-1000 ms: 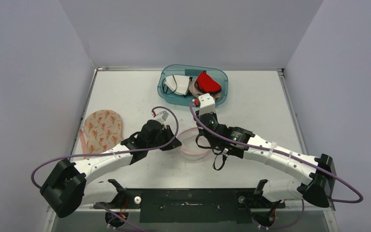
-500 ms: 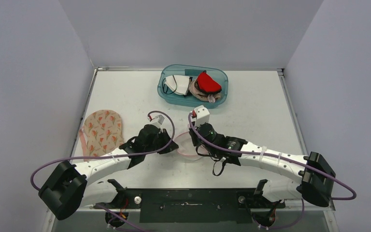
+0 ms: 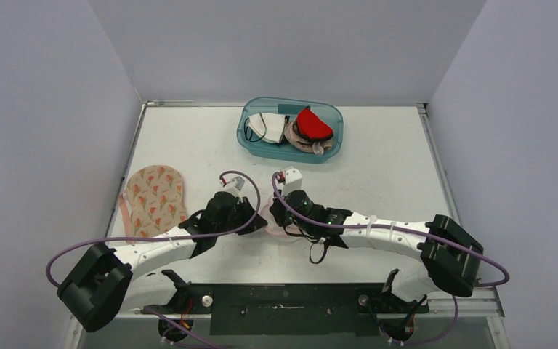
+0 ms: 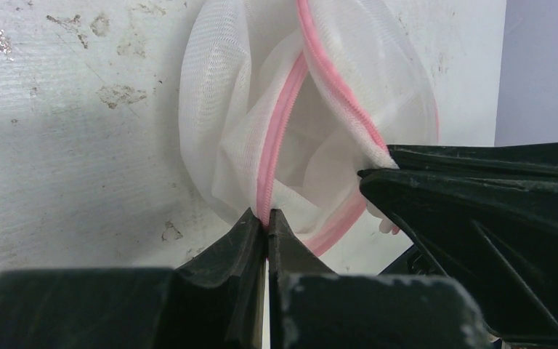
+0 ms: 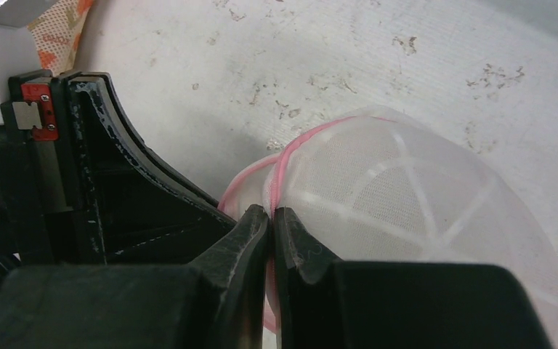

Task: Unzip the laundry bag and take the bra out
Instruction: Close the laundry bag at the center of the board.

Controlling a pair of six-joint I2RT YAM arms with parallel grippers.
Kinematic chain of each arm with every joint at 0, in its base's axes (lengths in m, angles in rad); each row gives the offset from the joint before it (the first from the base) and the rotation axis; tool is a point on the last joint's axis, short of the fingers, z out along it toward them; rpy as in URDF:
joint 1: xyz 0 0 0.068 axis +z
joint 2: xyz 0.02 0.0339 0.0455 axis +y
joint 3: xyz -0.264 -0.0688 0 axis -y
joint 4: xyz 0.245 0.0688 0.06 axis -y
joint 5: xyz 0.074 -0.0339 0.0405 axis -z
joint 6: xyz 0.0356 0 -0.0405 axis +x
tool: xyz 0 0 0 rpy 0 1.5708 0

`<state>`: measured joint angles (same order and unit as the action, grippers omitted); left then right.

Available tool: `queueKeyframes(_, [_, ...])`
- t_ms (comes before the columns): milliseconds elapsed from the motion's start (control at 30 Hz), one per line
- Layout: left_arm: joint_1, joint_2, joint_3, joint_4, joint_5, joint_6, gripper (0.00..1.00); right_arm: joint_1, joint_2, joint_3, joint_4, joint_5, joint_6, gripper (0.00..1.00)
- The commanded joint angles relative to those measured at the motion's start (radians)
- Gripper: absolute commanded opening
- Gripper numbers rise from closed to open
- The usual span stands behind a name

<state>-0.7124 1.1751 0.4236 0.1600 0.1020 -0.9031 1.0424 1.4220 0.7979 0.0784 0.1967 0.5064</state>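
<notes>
At table (image 3: 378, 167) centre, laundry bag (image 4: 312, 131) between both arms. Pink zipper (image 4: 280, 138) runs straight away from left gripper (image 4: 267, 218), pinched tight in its jaws; right gripper (image 5: 271, 214) clamps bag rim alongside, equally near.

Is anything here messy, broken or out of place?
Nothing looks broken or spilled. The mesh bag is bunched up because the left hand and right hand each pinch its pink zip edge. The table is scuffed with grey marks, and a floral cloth item lies outside the teal bin.
</notes>
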Motion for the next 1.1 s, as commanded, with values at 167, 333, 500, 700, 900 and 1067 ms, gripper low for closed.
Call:
queueKeyframes(167, [0.008,-0.035,-0.020,0.045,-0.034,0.002,0.00,0.017,0.044,-0.021,0.138,-0.083,0.116,0.10])
queueKeyframes(333, [0.007,-0.057,-0.038,0.047,-0.045,0.000,0.00,0.021,0.045,-0.033,0.133,-0.079,0.140,0.17])
queueKeyframes(500, [0.008,-0.076,-0.052,0.037,-0.057,-0.003,0.02,0.022,0.051,-0.045,0.141,-0.092,0.160,0.23])
queueKeyframes(700, [0.007,-0.093,-0.060,0.023,-0.063,-0.008,0.10,0.024,0.036,-0.043,0.152,-0.112,0.176,0.32])
queueKeyframes(900, [0.007,-0.129,-0.057,-0.016,-0.078,-0.010,0.26,0.024,-0.037,-0.019,0.099,-0.089,0.155,0.38])
queueKeyframes(1067, [0.008,-0.173,-0.035,-0.086,-0.089,-0.001,0.35,0.014,-0.123,-0.004,0.017,-0.046,0.107,0.47])
